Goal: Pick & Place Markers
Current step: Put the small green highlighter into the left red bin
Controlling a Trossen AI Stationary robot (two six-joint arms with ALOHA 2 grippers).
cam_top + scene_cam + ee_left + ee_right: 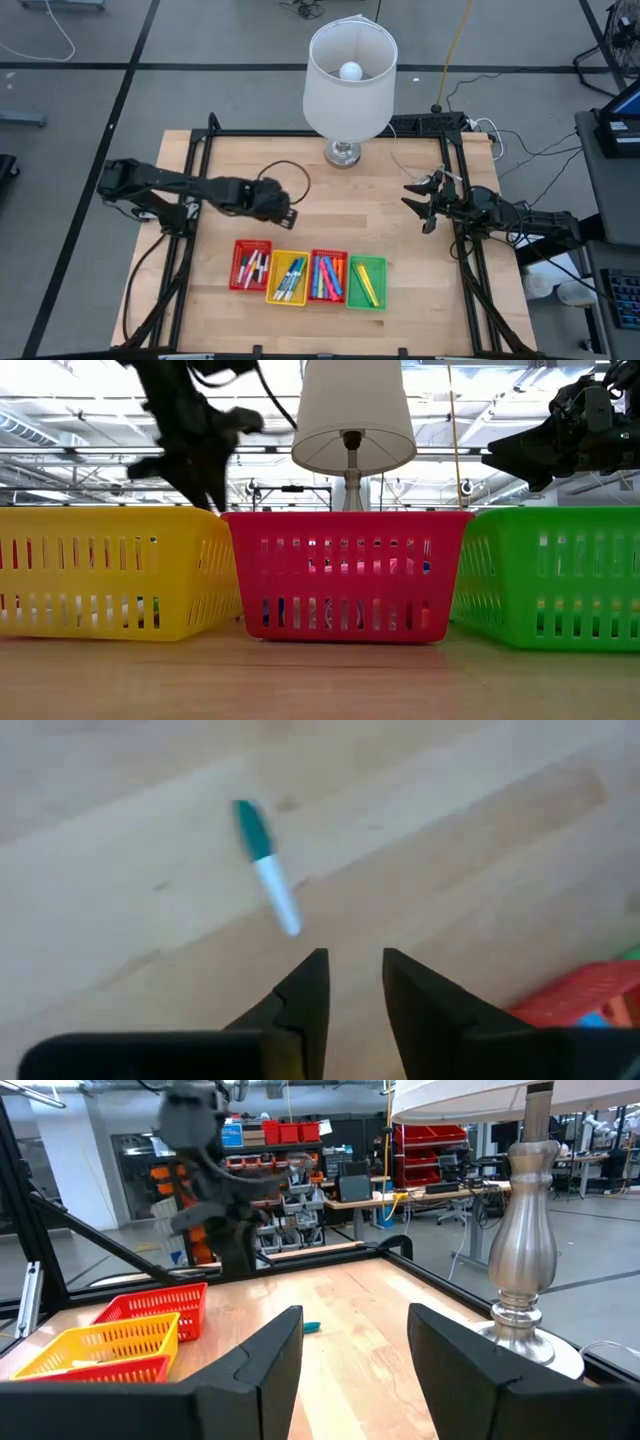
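Note:
A white marker with a teal cap (265, 865) lies flat on the bare wood, and shows as a teal speck (312, 1326) in the right wrist view. My left gripper (355, 960) hovers above the table just short of the marker's white end. Its fingers are a little apart with nothing between them, and it sits behind the trays (290, 212). Other markers lie in the four mesh trays: red (251, 265), yellow (288, 277), red (328, 276) and green (366, 282). My right gripper (355, 1325) waits open at the table's right side (418, 196).
A table lamp with a white shade (348, 80) stands on its metal foot (520, 1330) at the far middle of the table. A black cable loops above the wood (285, 170) from my left arm. Black frame rails (470, 270) run along the table's sides.

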